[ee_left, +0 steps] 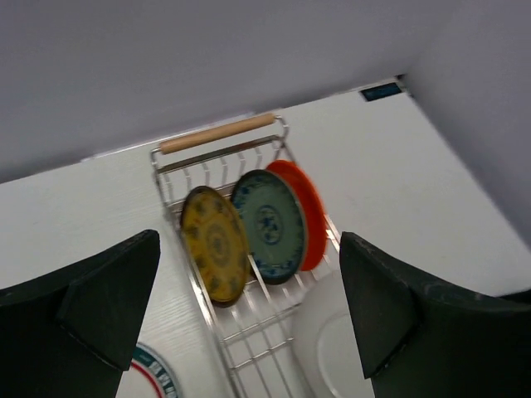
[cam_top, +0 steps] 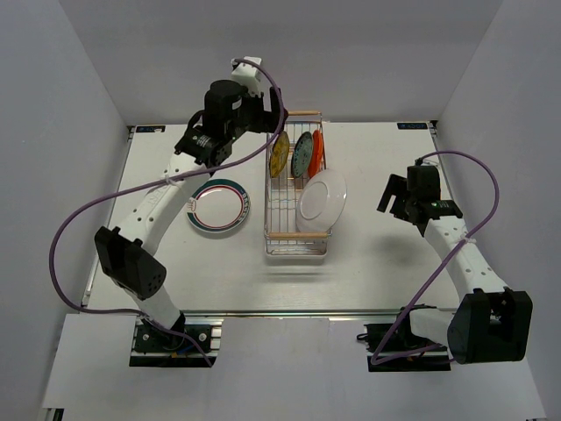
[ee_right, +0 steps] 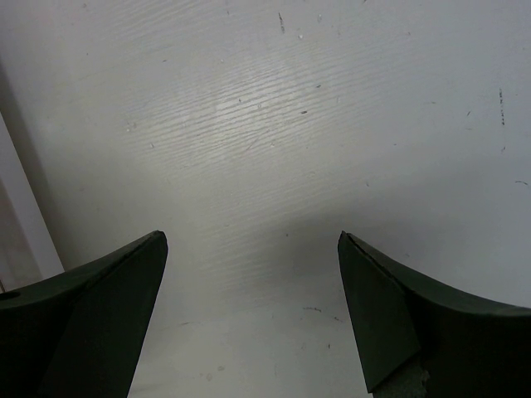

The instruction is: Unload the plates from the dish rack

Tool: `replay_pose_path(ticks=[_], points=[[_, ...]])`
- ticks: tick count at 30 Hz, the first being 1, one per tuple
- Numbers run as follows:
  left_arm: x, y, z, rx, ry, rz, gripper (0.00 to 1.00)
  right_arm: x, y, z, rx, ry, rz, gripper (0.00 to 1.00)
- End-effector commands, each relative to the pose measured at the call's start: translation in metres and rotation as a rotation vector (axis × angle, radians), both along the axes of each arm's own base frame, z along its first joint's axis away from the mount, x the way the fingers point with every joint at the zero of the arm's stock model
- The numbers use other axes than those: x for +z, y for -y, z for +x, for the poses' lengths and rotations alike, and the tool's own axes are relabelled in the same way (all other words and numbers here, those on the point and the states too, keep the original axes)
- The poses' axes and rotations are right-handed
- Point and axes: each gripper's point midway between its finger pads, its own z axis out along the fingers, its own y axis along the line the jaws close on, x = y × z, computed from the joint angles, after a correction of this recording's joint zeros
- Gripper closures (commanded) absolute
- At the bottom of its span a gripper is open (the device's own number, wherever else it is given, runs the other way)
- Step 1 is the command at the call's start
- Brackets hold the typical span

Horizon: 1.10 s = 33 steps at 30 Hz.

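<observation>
Well, the long silver wire dish rack (cam_top: 282,203) with tan handle bars stands mid-desk, its long axis running from the near edge to the far edge and its far handle close to the far edge. In its far half three small round plates stand on edge, side by side across the rack: a yellow patterned plate (cam_top: 280,154), a teal patterned plate (cam_top: 302,153) and a solid orange-red plate (cam_top: 317,149). In the near half a plain white round plate (cam_top: 322,196) leans tilted, overhanging the rack's right side. Just left of the rack, a white plate with a red and teal rim (cam_top: 219,207) lies flat on the white desk (cam_top: 377,254). The left gripper (ee_left: 249,240) hovers above the rack's far end, fingers spread wide and empty. The right gripper (ee_right: 251,236), over bare desk toward the right edge, is likewise spread and holds nothing.
</observation>
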Motion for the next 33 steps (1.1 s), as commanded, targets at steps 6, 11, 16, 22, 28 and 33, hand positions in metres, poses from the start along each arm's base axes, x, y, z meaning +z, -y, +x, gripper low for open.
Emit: replay_pose_path(ticks=[6, 11, 16, 22, 28, 33], points=[[0.013, 0.073, -0.059, -0.432, -0.059, -0.211, 0.02, 0.007, 0.003, 0.004, -0.007, 0.046, -0.008, 0.11], [-0.025, 0.106, -0.074, -0.504, -0.168, -0.176, 0.02, 0.01, 0.005, 0.003, -0.014, 0.053, -0.015, 0.11], [-0.052, 0.144, -0.103, -0.533, -0.21, -0.085, 0.02, 0.008, 0.008, 0.004, -0.038, 0.051, -0.02, 0.11], [-0.094, 0.166, -0.121, -0.368, -0.23, 0.15, 0.02, -0.002, 0.007, 0.005, -0.035, 0.003, -0.02, 0.11], [-0.111, 0.163, -0.128, -0.206, -0.213, 0.28, 0.02, -0.002, 0.01, 0.004, -0.046, 0.004, -0.025, 0.11], [-0.119, 0.162, -0.132, -0.096, -0.176, 0.377, 0.02, -0.001, 0.011, 0.003, -0.049, 0.009, -0.027, 0.11]])
